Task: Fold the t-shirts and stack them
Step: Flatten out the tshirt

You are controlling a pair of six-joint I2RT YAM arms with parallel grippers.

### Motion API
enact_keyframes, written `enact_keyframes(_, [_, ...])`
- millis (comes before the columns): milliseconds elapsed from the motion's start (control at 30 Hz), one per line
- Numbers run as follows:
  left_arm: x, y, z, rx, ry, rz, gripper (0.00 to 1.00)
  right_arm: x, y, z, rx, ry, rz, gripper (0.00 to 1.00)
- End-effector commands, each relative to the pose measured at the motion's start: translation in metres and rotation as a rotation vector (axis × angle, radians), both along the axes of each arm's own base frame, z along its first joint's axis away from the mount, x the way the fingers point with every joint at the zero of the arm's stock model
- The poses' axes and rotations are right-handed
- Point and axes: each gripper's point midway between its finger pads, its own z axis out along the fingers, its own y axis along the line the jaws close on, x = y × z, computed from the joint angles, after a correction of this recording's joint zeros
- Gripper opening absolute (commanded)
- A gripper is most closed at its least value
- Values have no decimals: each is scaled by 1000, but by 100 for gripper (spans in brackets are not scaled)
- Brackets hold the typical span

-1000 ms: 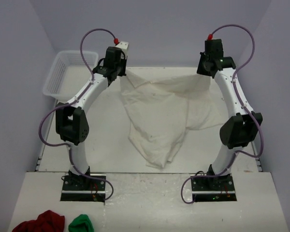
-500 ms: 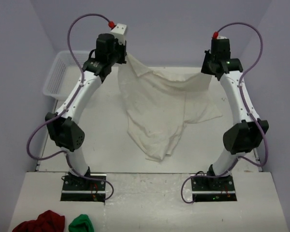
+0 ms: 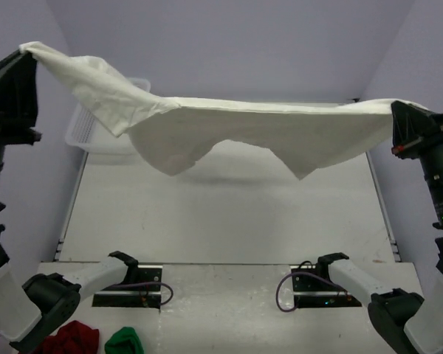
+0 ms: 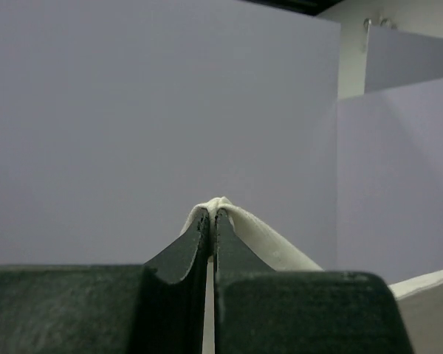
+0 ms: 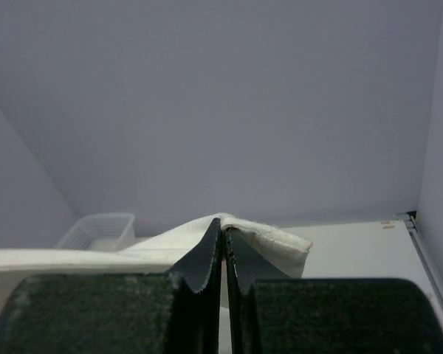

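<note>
One off-white t-shirt (image 3: pixel 266 129) hangs stretched wide in the air high above the table, close to the top camera. My left gripper (image 3: pixel 22 55) is shut on its left end at the far left of the top view. My right gripper (image 3: pixel 399 110) is shut on its right end at the far right. In the left wrist view the cloth (image 4: pixel 258 236) bunches over the closed fingertips. In the right wrist view a folded hem (image 5: pixel 269 240) drapes over the closed fingertips. The shirt's lower edges sag in two points above the table.
A white plastic basket (image 3: pixel 85 129) stands at the table's back left, partly hidden by the shirt; it also shows in the right wrist view (image 5: pixel 100 230). A dark red cloth bundle (image 3: pixel 70 339) and a small green bundle (image 3: pixel 124 343) lie on the near ledge at left.
Both arms have risen sharply and spread apart. The shirt, which trailed down onto the table, now hangs fully off it, pulled taut between the grippers.
</note>
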Motion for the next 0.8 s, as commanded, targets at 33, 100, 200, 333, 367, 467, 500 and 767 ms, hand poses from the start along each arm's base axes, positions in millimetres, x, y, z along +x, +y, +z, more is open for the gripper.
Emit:
enact_keyframes(33, [35, -14, -14, 52, 76, 15, 0, 14, 1, -36, -7, 141, -18, 0])
enact_keyframes(100, [52, -15, -15, 44, 90, 45, 0, 13, -6, -39, -2, 161, -54, 0])
enact_keyframes(200, [128, -45, -40, 83, 189, 61, 0, 35, -16, -58, -7, 235, -148, 0])
enact_keyframes(333, [234, -91, -108, 187, 351, 68, 0, 94, -18, -113, -43, 401, -250, 0])
enact_keyframes(367, [257, -101, -132, 216, 396, 77, 0, 113, -17, -132, -57, 443, -272, 0])
enact_keyframes(467, [342, -118, -231, 322, 567, 133, 0, 166, -15, -187, -114, 592, -325, 0])
enact_keyframes(500, [377, -125, -283, 359, 659, 121, 0, 180, -16, -200, -126, 624, -334, 0])
enact_keyframes(767, [475, -93, -494, 363, 1013, 181, 0, 298, -25, -332, -206, 889, -344, 0])
